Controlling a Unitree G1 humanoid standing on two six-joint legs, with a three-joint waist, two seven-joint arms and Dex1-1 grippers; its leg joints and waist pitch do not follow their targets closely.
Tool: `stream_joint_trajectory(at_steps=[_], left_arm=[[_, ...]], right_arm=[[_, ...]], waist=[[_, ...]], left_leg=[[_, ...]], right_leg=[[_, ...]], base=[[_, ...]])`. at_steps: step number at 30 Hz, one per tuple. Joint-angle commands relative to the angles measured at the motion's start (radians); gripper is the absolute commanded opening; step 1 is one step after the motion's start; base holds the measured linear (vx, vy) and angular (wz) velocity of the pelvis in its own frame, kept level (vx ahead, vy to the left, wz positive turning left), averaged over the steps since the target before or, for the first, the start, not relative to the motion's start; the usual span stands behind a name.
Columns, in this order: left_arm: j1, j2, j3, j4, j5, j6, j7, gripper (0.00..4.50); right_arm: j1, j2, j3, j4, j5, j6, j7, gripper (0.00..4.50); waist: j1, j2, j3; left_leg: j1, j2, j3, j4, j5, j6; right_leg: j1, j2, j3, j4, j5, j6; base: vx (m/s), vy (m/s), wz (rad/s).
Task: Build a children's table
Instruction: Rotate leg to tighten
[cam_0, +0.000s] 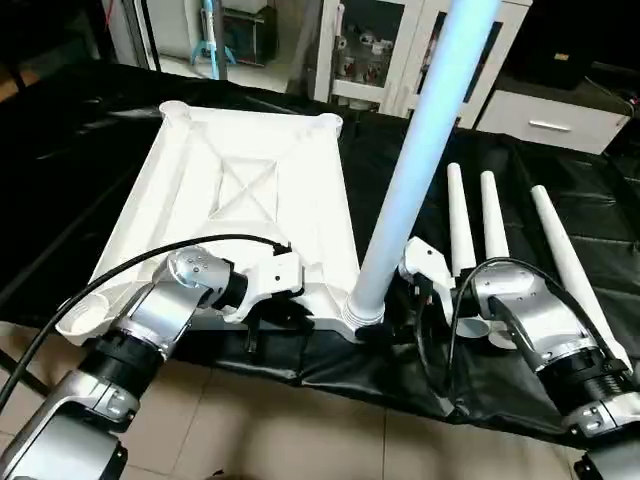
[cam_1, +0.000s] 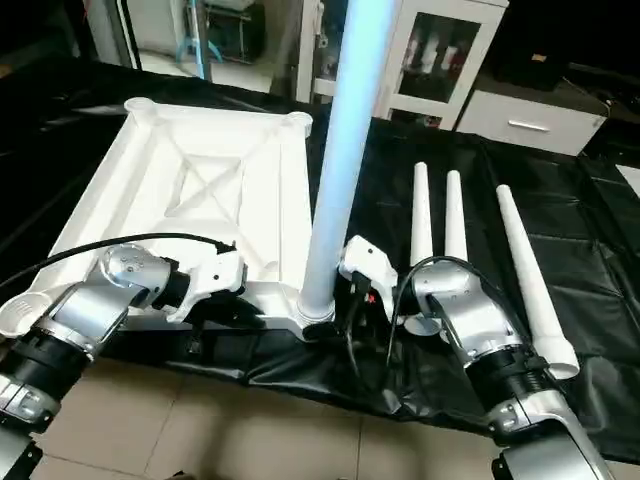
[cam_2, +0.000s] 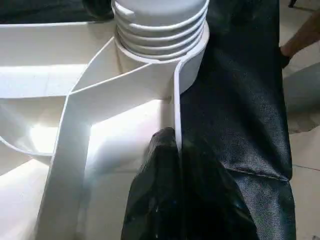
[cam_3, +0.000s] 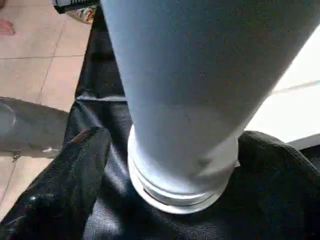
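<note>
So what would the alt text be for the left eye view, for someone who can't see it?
A white table leg stands upright in the near right corner socket of the upside-down white tabletop, which lies on a black cloth. The robot's left gripper is at the tabletop's near edge, and its right gripper is by the leg's base. Three more legs lie to the right.

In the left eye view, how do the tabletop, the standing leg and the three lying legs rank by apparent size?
1. Tabletop
2. Standing leg, enlarged by nearness to the camera
3. Three lying legs: look alike, not ranked

Black-cloth table (cam_0: 560, 200), tabletop (cam_0: 250, 150), three legs (cam_0: 492, 225)
</note>
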Motion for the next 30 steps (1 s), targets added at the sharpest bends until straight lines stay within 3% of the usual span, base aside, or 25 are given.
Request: stream_joint_trajectory(at_steps=[1, 14, 22, 26, 28, 30], left_arm=[[0.025, -0.003, -0.059, -0.007, 0.023, 0.007, -0.033, 0.00], [0.037, -0.002, -0.060, -0.023, 0.021, 0.021, -0.032, 0.00], [0.041, 0.001, -0.063, -0.030, 0.023, 0.028, -0.038, 0.00], [0.037, -0.012, -0.051, -0.019, 0.021, 0.038, -0.011, 0.00], [0.024, -0.048, -0.025, 0.005, 0.017, 0.061, 0.052, 0.00], [0.007, -0.086, -0.002, 0.035, 0.020, 0.084, 0.124, 0.00]], right_arm=[[-0.017, 0.001, 0.010, 0.012, -0.005, -0.016, 0.018, 4.01], [-0.031, 0.027, 0.007, 0.053, 0.003, -0.041, 0.046, 2.82], [-0.018, 0.035, 0.008, 0.053, 0.006, -0.039, 0.050, 2.71], [-0.017, 0.068, -0.026, 0.076, 0.022, -0.006, -0.014, 2.70], [-0.026, 0.104, -0.057, 0.126, 0.013, 0.010, -0.118, 2.70], [-0.032, 0.137, -0.078, 0.168, 0.004, 0.027, -0.207, 2.70]], waist=[[-0.002, -0.001, -0.056], [-0.001, -0.004, -0.057], [-0.001, -0.004, -0.059], [-0.002, -0.005, -0.059], [-0.005, -0.003, -0.055], [-0.011, -0.006, -0.052]], left_leg=[[0.012, 0.018, 0.008, -0.068, -0.189, 0.044], [0.013, 0.017, 0.007, -0.066, -0.176, 0.047], [0.014, 0.017, 0.007, -0.065, -0.168, 0.049], [0.013, 0.016, 0.007, -0.065, -0.167, 0.047], [0.013, 0.016, 0.008, -0.067, -0.188, 0.039], [0.015, 0.015, 0.006, -0.072, -0.255, 0.006]], right_leg=[[0.048, -0.040, 0.018, -0.056, -0.112, -0.245], [0.048, -0.040, 0.018, -0.053, -0.109, -0.244], [0.049, -0.039, 0.017, -0.050, -0.088, -0.249], [0.050, -0.039, 0.018, -0.050, -0.090, -0.251], [0.046, -0.039, 0.019, -0.054, -0.120, -0.248], [0.043, -0.039, 0.019, -0.064, -0.227, -0.224]], base=[[0.000, 0.000, 0.00], [0.000, 0.000, 0.00], [0.000, 0.000, 0.00], [0.000, 0.000, 0.00], [0.000, 0.000, 0.00], [0.000, 0.000, 0.00]])
